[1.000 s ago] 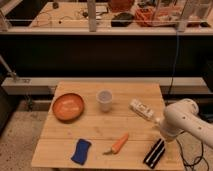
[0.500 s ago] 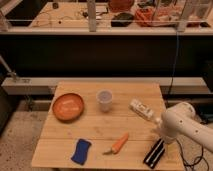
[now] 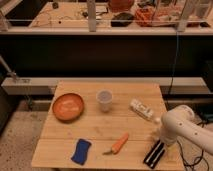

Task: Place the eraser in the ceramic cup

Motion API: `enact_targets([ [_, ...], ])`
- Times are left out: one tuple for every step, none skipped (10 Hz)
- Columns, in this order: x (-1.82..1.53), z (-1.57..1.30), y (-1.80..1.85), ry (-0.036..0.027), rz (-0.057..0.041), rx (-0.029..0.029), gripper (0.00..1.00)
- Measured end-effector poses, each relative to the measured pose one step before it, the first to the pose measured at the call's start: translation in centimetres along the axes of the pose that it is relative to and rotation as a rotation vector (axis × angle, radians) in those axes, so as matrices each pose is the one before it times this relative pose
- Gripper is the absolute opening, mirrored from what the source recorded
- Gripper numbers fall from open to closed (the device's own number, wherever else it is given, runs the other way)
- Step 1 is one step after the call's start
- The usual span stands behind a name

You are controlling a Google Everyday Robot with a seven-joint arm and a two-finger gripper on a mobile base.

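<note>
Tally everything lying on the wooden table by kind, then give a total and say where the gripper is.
bowl: 1 (orange)
ceramic cup: 1
bottle: 1 (white, lying on its side)
carrot: 1
sponge pad: 1 (blue)
eraser: 1
Total: 6
The gripper is low by the eraser's far end, holding nothing.

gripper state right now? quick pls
Gripper: open, holding nothing, low over the eraser, which lies at the front right of the table.
</note>
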Motion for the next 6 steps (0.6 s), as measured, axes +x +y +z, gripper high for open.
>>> enact_targets([
  [-0.016,0.21,0.032,-0.00084,-0.00764,0.00115,0.8],
  [-0.046,0.31,0.074,-0.00179,-0.00827,0.00127,0.8],
  [0.045,0.078,0.123,0.00095,-0.00273,0.00046,0.79],
  [0.005,0.018,0.116,-0.00017,-0.00196,0.00188,0.74],
  [-0.029,0.009,0.11,-0.0015,-0.00586,0.00265,0.65],
  [0.012,0.025,0.095,-0.00077,-0.00637,0.00217,0.62],
])
